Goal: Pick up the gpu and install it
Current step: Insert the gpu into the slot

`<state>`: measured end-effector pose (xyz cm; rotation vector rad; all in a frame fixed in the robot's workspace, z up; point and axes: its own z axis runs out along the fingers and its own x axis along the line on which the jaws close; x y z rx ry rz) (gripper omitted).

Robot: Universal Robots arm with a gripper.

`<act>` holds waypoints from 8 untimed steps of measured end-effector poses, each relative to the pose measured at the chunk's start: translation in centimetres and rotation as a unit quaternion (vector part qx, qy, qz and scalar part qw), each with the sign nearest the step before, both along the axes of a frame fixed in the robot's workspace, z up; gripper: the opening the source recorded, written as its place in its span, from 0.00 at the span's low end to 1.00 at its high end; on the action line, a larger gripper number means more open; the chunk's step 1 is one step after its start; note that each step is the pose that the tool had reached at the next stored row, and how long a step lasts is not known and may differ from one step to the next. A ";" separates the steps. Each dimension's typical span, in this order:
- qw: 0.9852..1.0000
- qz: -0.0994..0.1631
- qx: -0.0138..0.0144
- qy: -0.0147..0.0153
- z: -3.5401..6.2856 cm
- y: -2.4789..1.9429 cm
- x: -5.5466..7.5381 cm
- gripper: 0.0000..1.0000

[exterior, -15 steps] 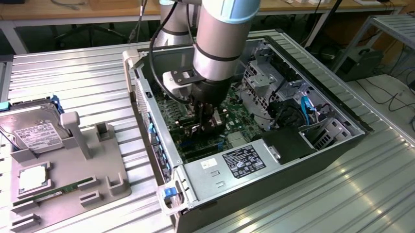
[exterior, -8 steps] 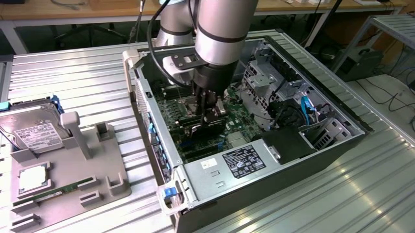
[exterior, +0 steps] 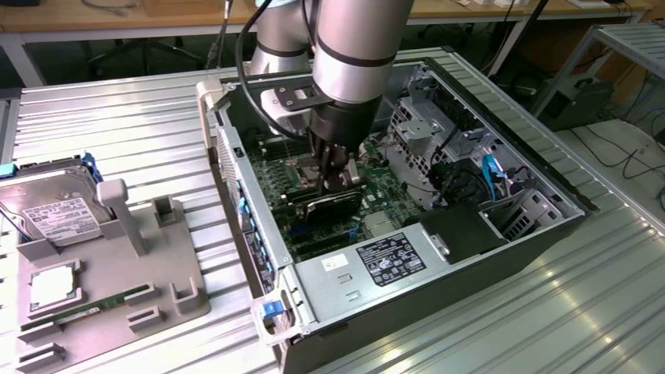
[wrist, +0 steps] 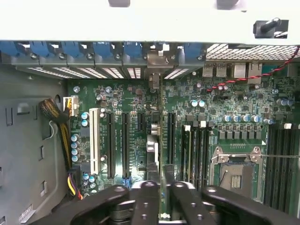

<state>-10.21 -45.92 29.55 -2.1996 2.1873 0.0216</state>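
Gpu [exterior: 330, 204] edge-on inside the computer case [exterior: 540, 183], standing on the motherboard [wrist: 126, 98]. End effector [exterior: 338, 173] at its top edge; fingers [wrist: 145, 201] still closing on the card (lower edge hidden). Power supply [exterior: 390, 261] label illegible. Hard drive [exterior: 54, 212] on the grey tray [exterior: 114, 273], beside the case; print unreadable.

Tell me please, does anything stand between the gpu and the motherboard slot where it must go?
Nothing visible stands in the way. The gpu stands on edge directly on the motherboard, in line with a long slot, and its bracket end is at the case's rear openings. The tool is at its upper edge.
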 end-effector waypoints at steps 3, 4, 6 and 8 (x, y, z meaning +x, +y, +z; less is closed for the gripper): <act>1.000 0.000 0.000 0.000 -0.02 0.00 -0.2 0.11; 1.000 0.000 0.000 0.000 -0.06 0.00 -0.3 0.11; 1.000 0.001 0.000 0.001 -0.15 0.00 -0.5 0.11; 1.000 0.002 0.000 0.001 -0.25 0.01 -0.7 0.11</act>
